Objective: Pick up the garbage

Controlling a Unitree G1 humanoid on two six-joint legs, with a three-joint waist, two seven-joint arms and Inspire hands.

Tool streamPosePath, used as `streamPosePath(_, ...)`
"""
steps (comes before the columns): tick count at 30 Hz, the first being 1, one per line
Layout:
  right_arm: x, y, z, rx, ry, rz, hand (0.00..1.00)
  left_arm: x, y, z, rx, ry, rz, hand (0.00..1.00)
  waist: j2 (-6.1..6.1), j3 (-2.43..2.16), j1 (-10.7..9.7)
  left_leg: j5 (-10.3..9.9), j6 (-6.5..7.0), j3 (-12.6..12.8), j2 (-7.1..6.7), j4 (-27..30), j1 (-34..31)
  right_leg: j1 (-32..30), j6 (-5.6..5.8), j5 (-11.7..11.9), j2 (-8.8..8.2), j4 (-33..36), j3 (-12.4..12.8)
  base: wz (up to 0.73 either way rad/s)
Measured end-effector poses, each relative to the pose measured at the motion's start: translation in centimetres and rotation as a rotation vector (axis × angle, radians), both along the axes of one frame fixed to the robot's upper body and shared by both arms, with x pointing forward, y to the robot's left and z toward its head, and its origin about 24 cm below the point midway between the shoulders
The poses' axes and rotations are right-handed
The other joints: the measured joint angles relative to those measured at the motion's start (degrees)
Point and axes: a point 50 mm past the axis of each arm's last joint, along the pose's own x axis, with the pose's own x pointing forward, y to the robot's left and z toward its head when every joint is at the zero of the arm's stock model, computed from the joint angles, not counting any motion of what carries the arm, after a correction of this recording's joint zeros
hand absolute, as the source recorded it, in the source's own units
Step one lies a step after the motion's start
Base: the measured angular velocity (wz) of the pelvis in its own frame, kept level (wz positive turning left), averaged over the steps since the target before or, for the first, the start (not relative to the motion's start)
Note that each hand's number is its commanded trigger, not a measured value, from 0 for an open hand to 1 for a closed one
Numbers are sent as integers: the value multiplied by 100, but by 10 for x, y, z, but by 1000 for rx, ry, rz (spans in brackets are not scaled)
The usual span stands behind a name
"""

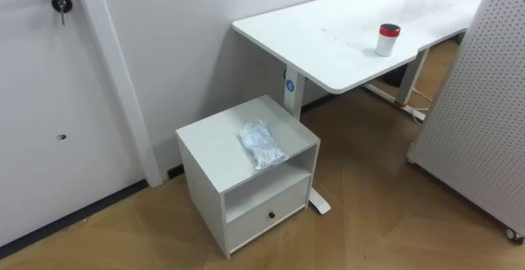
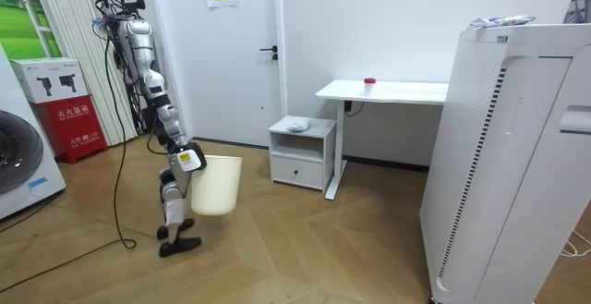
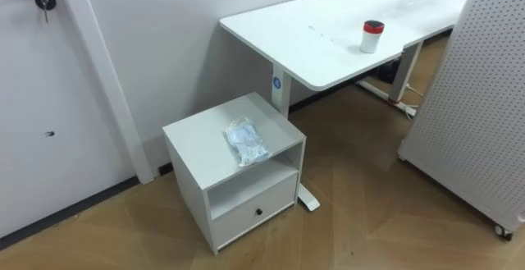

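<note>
A crumpled clear plastic bag with bluish contents [image 1: 262,144] lies on top of a small white cabinet [image 1: 215,144] that has an open shelf and a drawer. A white cup with a red lid [image 1: 387,39] stands on the white desk [image 1: 328,48] behind it. In the room view I stand a few steps from the cabinet [image 2: 301,152], upright and facing it. My right hand [image 2: 189,159] is at the rim of a cream bin [image 2: 218,186] that hangs off the floor beside my legs.
A white door [image 1: 49,98] is to the cabinet's left. At the right stands a white perforated panel on castors [image 1: 476,114]. The room view has a tall white appliance [image 2: 508,156] at its right and a washing machine [image 2: 23,161] at its left.
</note>
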Motion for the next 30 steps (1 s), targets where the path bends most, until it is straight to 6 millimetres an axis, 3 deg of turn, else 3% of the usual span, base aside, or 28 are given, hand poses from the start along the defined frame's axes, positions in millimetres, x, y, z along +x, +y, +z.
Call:
streamPosePath(12,9,1,0,-8,10,103,100,-4,-2,-1,-33,4,10,0,-45,-13,-8,2,0,18,-7,9,24,-4,11,-7,-19,-8,-38,0)
streamPosePath(24,8,2,0,1,9,116,100,-25,4,0,-10,85,-40,0,-125,25,-4,-1,2,29,-6,99,-117,-60,12,-8,-27,2,-136,-1)
streamPosePath(29,9,2,0,3,7,117,100,-28,4,0,-12,113,-63,0,-123,20,-15,-2,0,-57,-6,166,-202,-97,10,-11,-32,11,-231,10)
streamPosePath(30,9,2,0,3,4,120,100,-26,4,0,-10,113,-78,0,-155,-2,-7,-3,-1,-67,-5,218,-257,-142,5,-15,-36,32,-258,12)
